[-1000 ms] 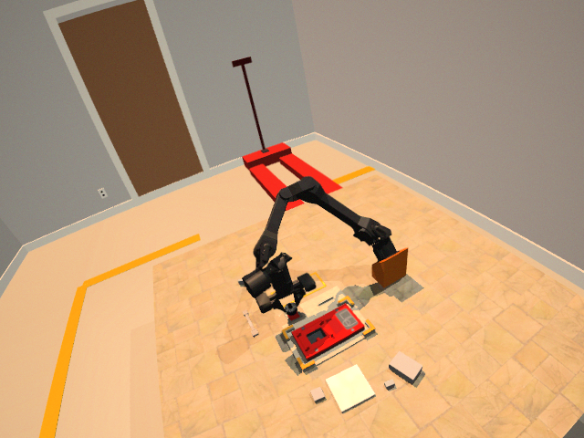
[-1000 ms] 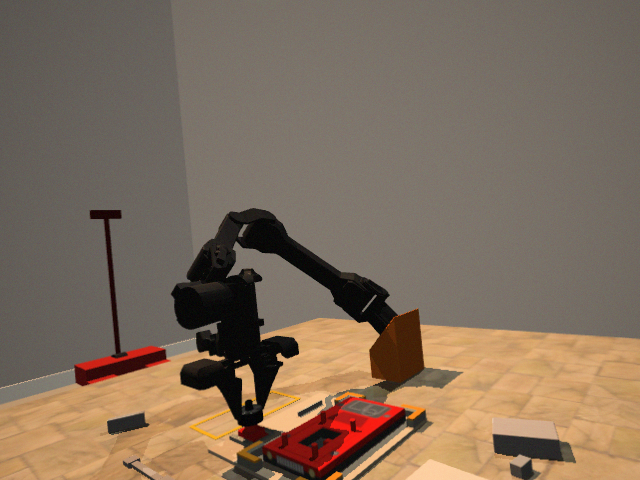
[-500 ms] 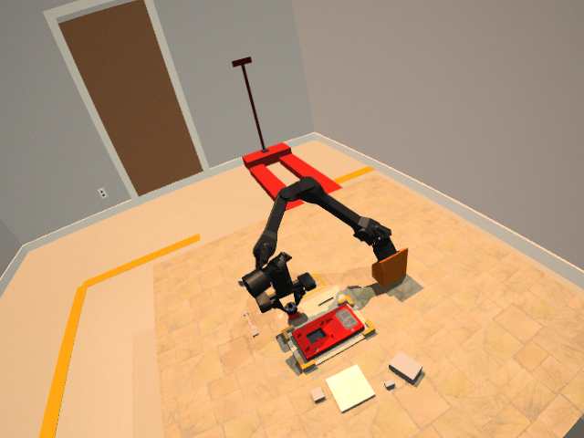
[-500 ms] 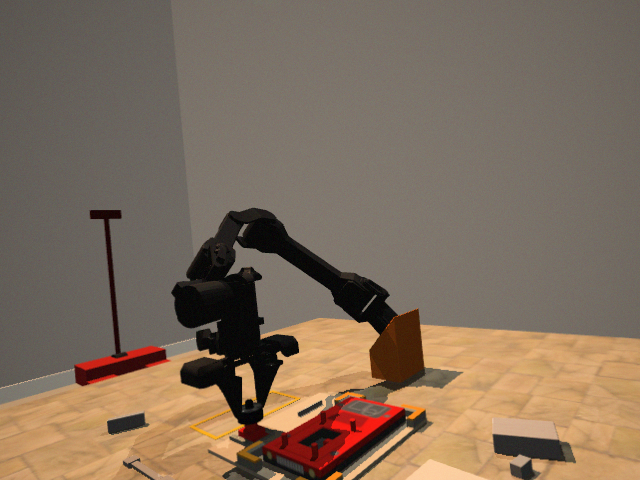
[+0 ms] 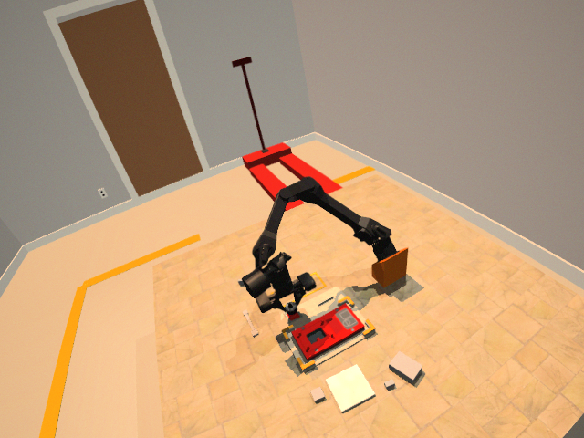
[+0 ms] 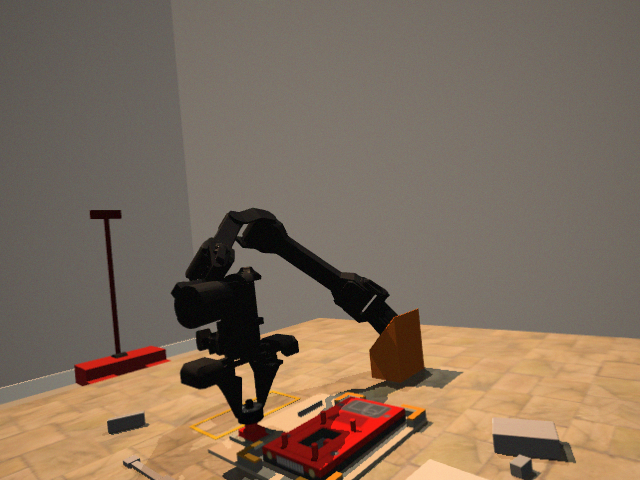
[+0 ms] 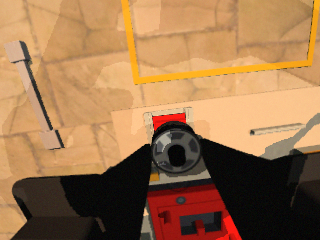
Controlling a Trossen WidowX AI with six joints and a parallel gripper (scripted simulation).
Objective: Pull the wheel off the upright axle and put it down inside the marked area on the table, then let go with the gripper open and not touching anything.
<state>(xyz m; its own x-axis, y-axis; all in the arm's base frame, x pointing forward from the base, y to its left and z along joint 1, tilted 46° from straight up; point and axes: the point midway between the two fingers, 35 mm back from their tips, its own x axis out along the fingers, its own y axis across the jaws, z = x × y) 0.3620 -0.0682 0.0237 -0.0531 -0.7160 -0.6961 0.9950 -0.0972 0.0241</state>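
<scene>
The dark wheel (image 5: 290,307) (image 6: 251,413) (image 7: 161,149) is around the upright axle, whose dark tip (image 6: 249,402) shows at its middle. My gripper (image 5: 291,309) (image 6: 250,411) (image 7: 175,146) is shut on the wheel, one finger on each side. In the exterior view the wheel is just above a small red stand (image 6: 251,431), with a red part visible between them. The marked area is a yellow outline (image 6: 203,432) (image 7: 224,72) on the floor, beyond the wheel in the wrist view. How much of the axle is inside the wheel is hidden.
A red car-like body (image 5: 339,330) (image 6: 338,432) with upright pegs lies in a corner-bracketed fixture close beside the wheel. A pale bar (image 5: 251,324) (image 7: 35,97) lies to the left. A thin rod (image 7: 276,129) lies on the pale sheet. Pale blocks (image 5: 405,365) lie in front.
</scene>
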